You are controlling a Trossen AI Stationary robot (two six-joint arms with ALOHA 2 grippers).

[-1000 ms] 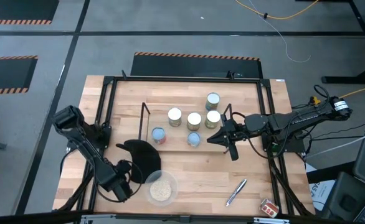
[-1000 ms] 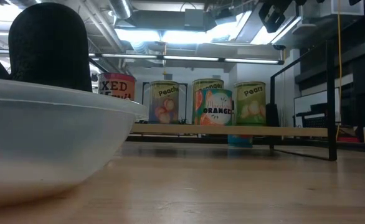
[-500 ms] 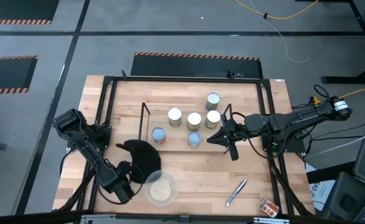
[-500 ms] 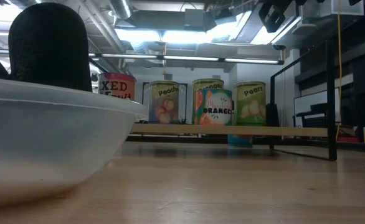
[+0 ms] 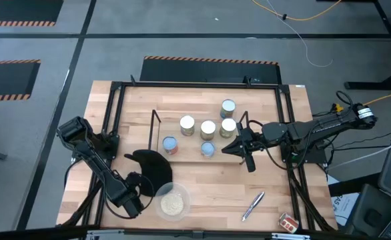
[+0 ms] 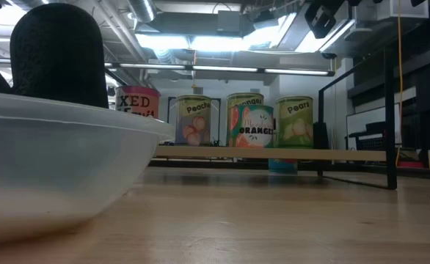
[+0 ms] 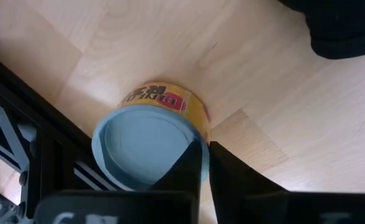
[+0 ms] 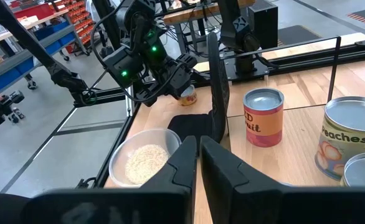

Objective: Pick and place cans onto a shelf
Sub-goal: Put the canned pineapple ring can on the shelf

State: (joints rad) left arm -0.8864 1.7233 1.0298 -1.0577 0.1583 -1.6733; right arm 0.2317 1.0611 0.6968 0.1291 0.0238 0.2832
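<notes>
Left gripper [image 7: 202, 163] closed, fingers together over the rim of a blue-topped can [image 7: 150, 143] by the table's front-left frame. Right gripper [image 5: 239, 148] closed, empty, beside the shelf [image 5: 189, 160] holding six cans

Robotics lab, hazard-striped floor [image 5: 9, 23], parts bins [image 8: 36, 31]

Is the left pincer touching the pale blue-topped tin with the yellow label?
Cannot tell. In the left wrist view the left pincer overlaps the pale blue-topped tin at its rim, hiding any contact or gap.
</notes>
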